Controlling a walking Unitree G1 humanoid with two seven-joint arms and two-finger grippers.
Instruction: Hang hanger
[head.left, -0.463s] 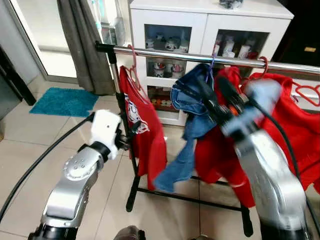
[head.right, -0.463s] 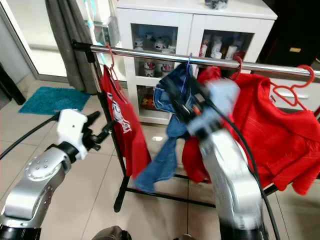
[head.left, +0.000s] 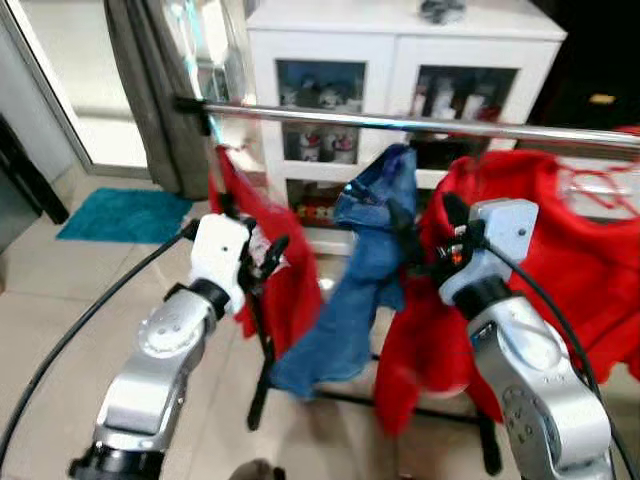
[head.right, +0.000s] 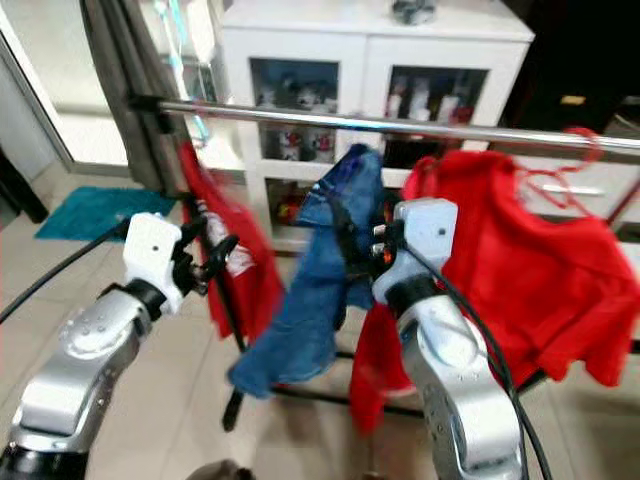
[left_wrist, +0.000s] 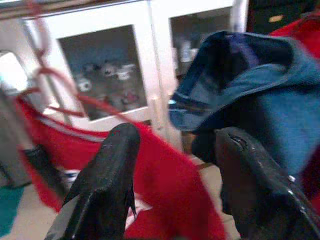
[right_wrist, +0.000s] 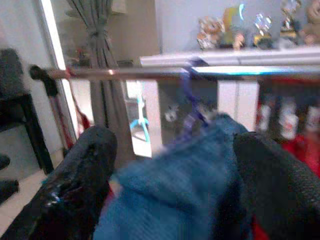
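A blue denim garment (head.left: 365, 270) hangs on a purple hanger (right_wrist: 192, 97) whose hook sits over the chrome rail (head.left: 400, 122). My right gripper (head.left: 425, 235) is open just below the rail. Its fingers (right_wrist: 85, 185) stand wide apart on either side of the denim's top without closing on it. My left gripper (head.left: 268, 255) is open too, held in front of a red shirt (head.left: 290, 290) that hangs at the rail's left end. In the left wrist view the left gripper (left_wrist: 177, 137) points at that red shirt and the denim (left_wrist: 260, 90).
More red clothes (head.left: 570, 250) on a red hanger fill the rail's right part. A white glass-door cabinet (head.left: 400, 45) stands behind the rack. A grey curtain (head.left: 145, 100) and a teal mat (head.left: 120, 215) lie at the left. The rack's black post and foot (head.left: 258, 395) stand on the tiled floor.
My right gripper has dropped back from the rail and now sits lower, beside the denim. The left gripper has risen a little towards the red shirt. The camera has shifted.
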